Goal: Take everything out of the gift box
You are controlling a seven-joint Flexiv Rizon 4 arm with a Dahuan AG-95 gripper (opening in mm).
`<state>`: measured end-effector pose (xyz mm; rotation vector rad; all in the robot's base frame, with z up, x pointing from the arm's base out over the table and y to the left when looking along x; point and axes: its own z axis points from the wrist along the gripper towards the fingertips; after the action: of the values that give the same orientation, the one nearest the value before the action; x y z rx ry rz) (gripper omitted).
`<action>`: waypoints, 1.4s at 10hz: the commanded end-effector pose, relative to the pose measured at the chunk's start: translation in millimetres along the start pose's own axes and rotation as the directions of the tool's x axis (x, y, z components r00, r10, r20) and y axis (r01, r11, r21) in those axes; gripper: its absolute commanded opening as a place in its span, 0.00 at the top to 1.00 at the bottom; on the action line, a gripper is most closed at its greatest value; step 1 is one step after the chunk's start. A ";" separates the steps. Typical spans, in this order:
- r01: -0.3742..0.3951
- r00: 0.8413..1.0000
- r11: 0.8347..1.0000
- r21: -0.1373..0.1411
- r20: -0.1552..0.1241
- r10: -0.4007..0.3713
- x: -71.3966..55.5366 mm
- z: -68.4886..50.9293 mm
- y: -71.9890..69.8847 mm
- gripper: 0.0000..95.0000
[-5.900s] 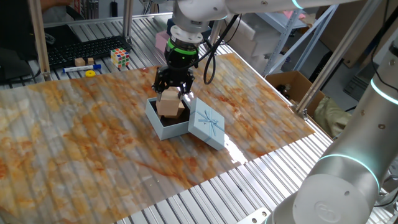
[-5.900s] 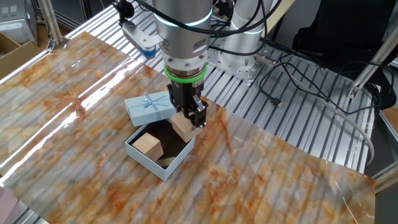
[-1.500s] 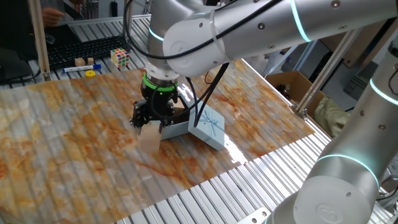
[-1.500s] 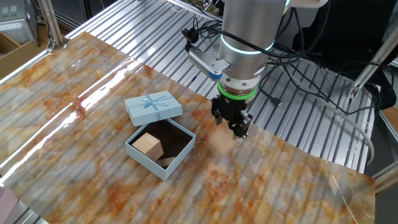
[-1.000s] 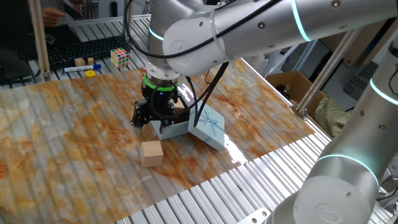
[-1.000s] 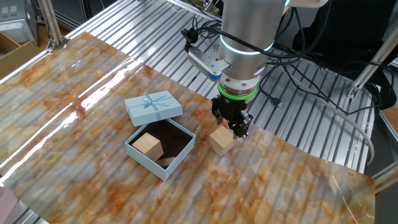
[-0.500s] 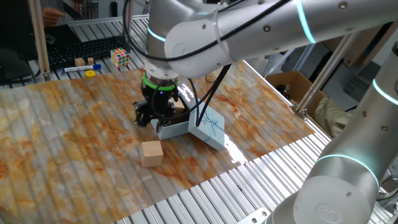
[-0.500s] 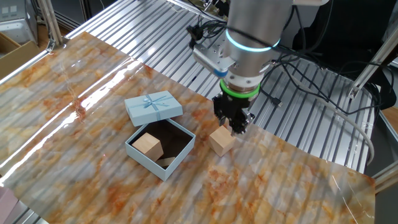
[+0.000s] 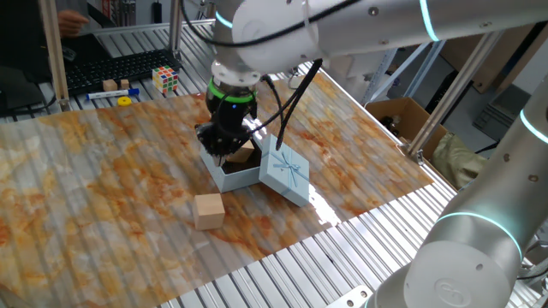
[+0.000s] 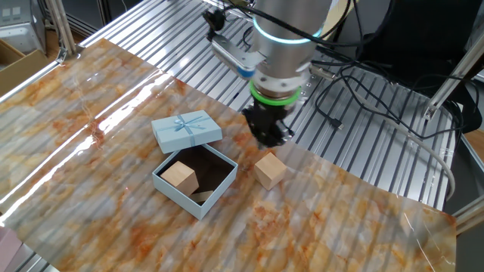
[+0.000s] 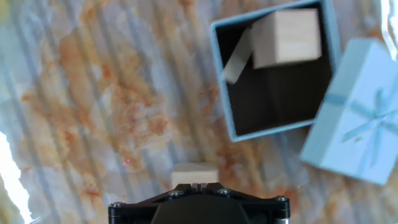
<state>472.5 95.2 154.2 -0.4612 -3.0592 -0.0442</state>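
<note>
The pale-blue gift box [image 9: 224, 178] stands open on the marbled mat, its bow-drawn lid [image 9: 284, 171] leaning against its right side. One tan wooden block [image 10: 179, 175] sits in a corner of the dark inside, with a second tan piece [image 10: 203, 195] beside it; both show in the hand view [image 11: 286, 36]. Another block [image 9: 208, 210] [image 10: 269, 169] lies on the mat outside the box. My gripper [image 9: 218, 144] hangs empty and open above the box's far edge [image 10: 266, 134]. In the hand view only its black body [image 11: 198, 198] shows, over the loose block [image 11: 194, 175].
A Rubik's cube [image 9: 165, 79], small wooden blocks [image 9: 109, 85] and a yellow ring [image 9: 125, 101] lie at the back left. A brown carton [image 9: 402, 115] stands past the table's right edge. A second robot arm [image 9: 479, 239] fills the lower right.
My gripper let the block fall onto the mat, then moved away from it toward the gift box. The block lies still on the mat.
</note>
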 end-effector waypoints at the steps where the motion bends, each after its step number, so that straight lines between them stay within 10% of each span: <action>1: -0.014 1.000 1.000 0.002 -0.002 0.014 -16.9 -0.5 -17.8 1.00; 14: -0.262 0.965 0.965 0.019 -0.007 0.263 -102.1 2.2 -71.2 1.00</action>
<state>547.3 -2.6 145.1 -0.8367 -2.9622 -0.0099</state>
